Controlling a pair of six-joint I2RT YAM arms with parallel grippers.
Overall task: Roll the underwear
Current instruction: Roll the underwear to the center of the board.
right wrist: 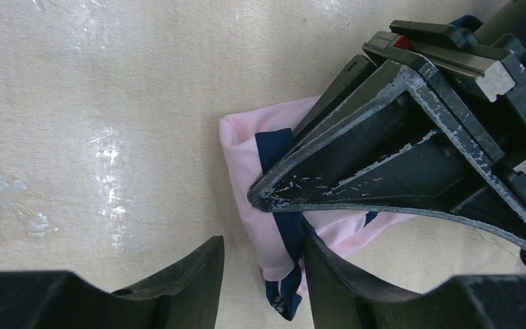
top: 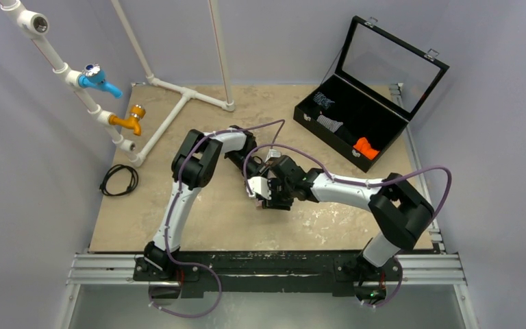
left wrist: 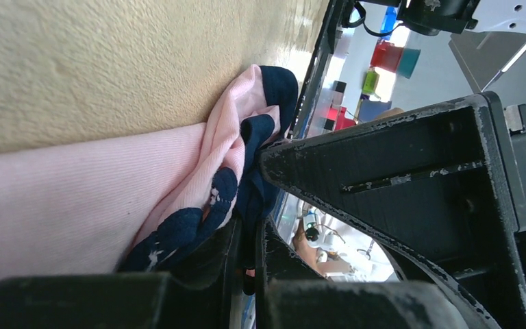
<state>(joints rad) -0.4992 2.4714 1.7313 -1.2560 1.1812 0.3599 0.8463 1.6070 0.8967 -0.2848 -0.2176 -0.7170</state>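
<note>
left gripper [left wrist: 246, 264] is clenched on the underwear [left wrist: 75, 199]. Navy trim and a fold of pink fabric are pinched between its jaws. The rest of the pink cloth spreads ahead of those jaws, flat on the table [left wrist: 109, 62].

right gripper [right wrist: 264, 274] has its jaws apart and is not gripping. The navy-trimmed corner of the underwear lies in the gap, against one jaw and clear of the other. The left gripper's closed tips sit on the fabric just ahead of the right jaws.

From the top view both grippers are nose to nose mid-table, and the underwear is mostly hidden beneath them.

The open black case [top: 356, 116] holds an orange rolled cloth [top: 366, 147] and a grey-striped rolled cloth [top: 329, 123], well apart from both sets of jaws.
</note>
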